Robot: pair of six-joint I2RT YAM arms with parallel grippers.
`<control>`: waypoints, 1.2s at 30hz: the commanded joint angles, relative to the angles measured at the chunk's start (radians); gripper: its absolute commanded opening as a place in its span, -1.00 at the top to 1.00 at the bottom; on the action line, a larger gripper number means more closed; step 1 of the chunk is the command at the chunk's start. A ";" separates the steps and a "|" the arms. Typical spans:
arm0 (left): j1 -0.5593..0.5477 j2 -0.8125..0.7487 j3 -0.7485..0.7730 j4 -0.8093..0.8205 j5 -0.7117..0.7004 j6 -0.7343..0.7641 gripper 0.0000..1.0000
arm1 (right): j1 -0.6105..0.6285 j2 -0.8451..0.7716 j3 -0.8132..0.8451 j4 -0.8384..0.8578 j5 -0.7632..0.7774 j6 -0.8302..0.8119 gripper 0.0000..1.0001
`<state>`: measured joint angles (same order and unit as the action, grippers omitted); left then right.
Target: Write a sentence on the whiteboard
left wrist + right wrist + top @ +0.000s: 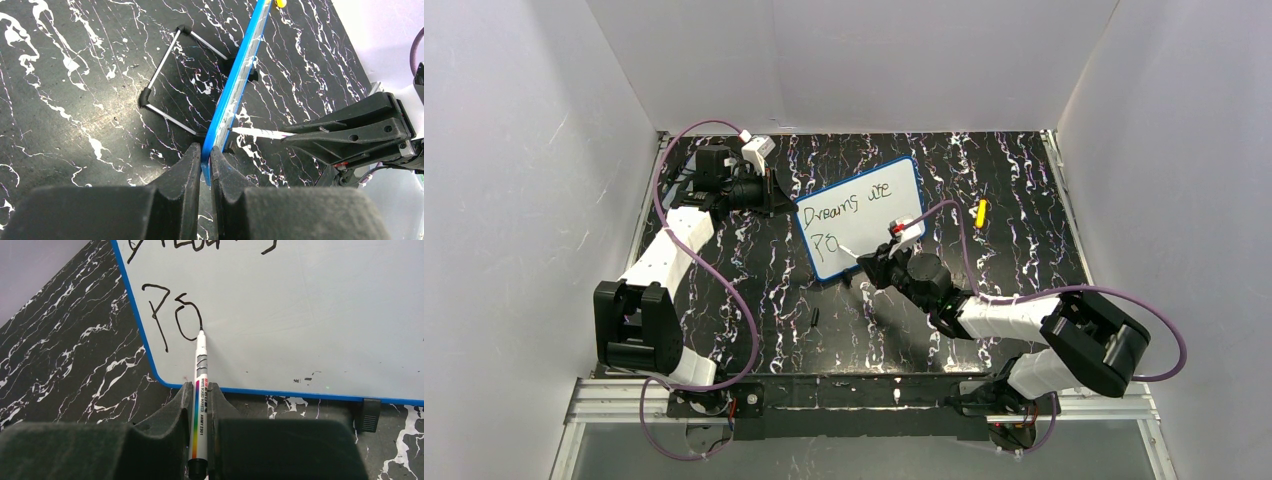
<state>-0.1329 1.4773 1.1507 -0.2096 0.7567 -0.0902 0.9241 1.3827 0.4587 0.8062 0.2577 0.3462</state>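
Observation:
The whiteboard (879, 225), white with a blue rim, stands tilted at the table's middle. The sentence (856, 200) reads "Dreams are" in its top row, and a second row (170, 315) below holds "Po". My left gripper (206, 152) is shut on the board's blue edge (240, 75), which shows edge-on in the left wrist view. My right gripper (200, 387) is shut on a white marker (201, 360). The marker's black tip touches the board at the right side of the "o". From above, the right gripper (874, 262) sits at the middle of the board's lower edge.
A small yellow object (981, 212) lies on the black marbled table right of the board. A small dark piece (815, 318) lies nearer the arms. The board's wire stand (160, 80) and black feet (370, 415) rest on the table. White walls enclose three sides.

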 commanded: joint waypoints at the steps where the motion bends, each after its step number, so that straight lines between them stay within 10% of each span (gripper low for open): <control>1: -0.005 -0.050 -0.003 -0.001 0.049 -0.016 1.00 | 0.004 0.008 -0.009 0.004 -0.002 0.010 0.97; 36: -0.005 -0.056 -0.008 0.012 0.052 -0.024 1.00 | -0.056 -0.095 0.005 0.028 -0.034 -0.021 0.97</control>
<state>-0.1329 1.4773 1.1507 -0.2077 0.7712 -0.1051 0.8791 1.2823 0.4446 0.7792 0.2424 0.3389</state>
